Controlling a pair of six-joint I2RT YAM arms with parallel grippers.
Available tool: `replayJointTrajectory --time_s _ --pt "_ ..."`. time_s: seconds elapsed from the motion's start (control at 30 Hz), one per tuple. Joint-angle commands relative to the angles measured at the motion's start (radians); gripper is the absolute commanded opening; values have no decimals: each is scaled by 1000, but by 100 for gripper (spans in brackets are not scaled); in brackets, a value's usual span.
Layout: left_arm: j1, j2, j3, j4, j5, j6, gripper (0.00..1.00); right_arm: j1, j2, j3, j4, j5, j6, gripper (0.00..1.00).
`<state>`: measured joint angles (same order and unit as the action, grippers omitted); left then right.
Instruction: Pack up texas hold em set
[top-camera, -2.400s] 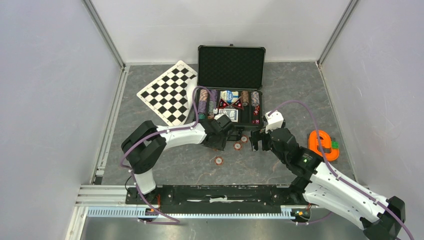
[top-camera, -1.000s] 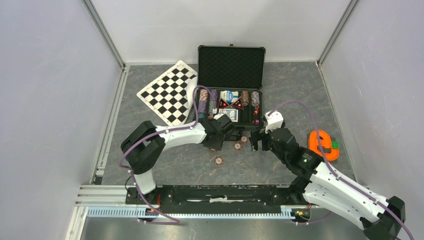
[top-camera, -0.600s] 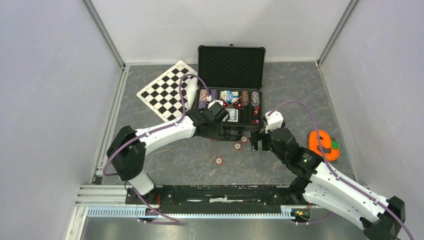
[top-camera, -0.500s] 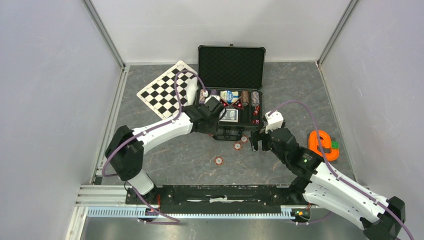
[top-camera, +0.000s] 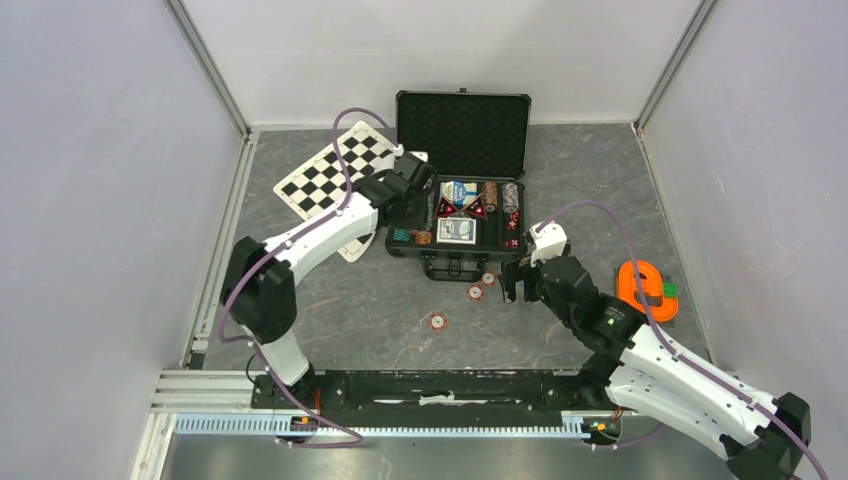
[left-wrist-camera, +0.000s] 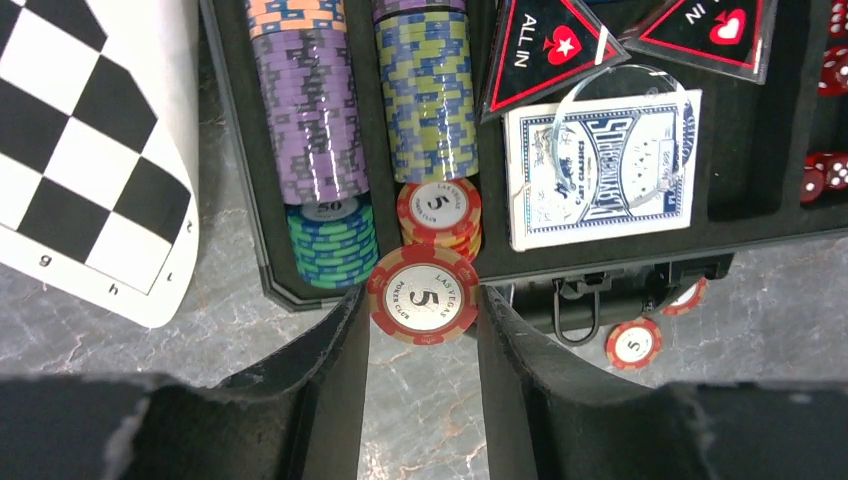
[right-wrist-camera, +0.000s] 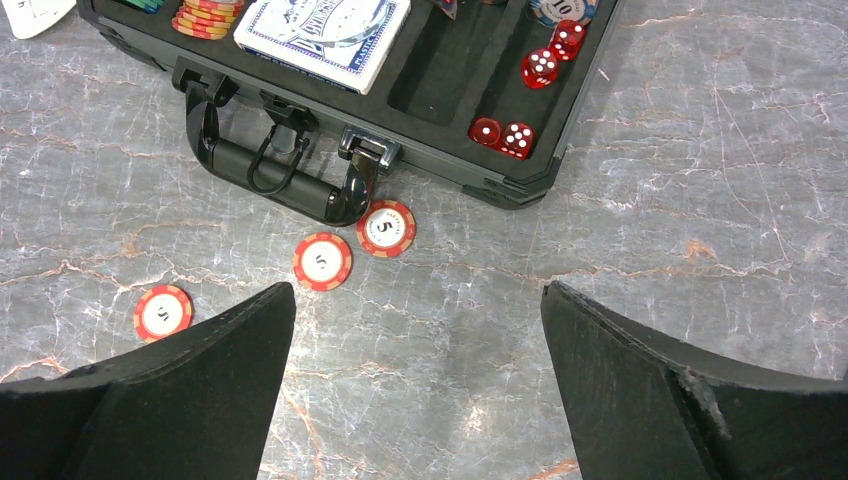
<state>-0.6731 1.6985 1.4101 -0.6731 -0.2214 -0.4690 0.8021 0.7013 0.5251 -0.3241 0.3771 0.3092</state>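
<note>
My right claw (right-wrist-camera: 416, 292): jaws spread wide, holding nothing, above bare desk before the case.
Loose chips (right-wrist-camera: 322, 261): three, red-rimmed, flat on the desk, one just beside the handle (right-wrist-camera: 270, 185).
Orange object (top-camera: 645, 290): toward the desk's right edge.
Case (top-camera: 462, 135): long axis left to right, handle toward the near edge, lid raised at the far side.
Contents: chip rows (left-wrist-camera: 310, 120) left, card deck (left-wrist-camera: 600, 170) centre, red dice (right-wrist-camera: 505, 135) right.
My left claw (left-wrist-camera: 422, 298): jaws part-closed on a red 5 chip (left-wrist-camera: 422, 305), over the case's near-left corner.
Checkered board (top-camera: 310, 185): just beside the case's left wall.
</note>
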Motion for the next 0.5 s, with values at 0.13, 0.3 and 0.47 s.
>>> replayJointTrajectory --time_s 0.13,0.3,0.47 --pt "15 127 104 0 65 76 34 -3 -6 16 8 17 3 99" --pt "20 171 142 -7 76 85 34 -2 -5 15 5 18 4 99" --pt "20 203 164 -47 80 93 34 -3 6 21 4 18 3 99"
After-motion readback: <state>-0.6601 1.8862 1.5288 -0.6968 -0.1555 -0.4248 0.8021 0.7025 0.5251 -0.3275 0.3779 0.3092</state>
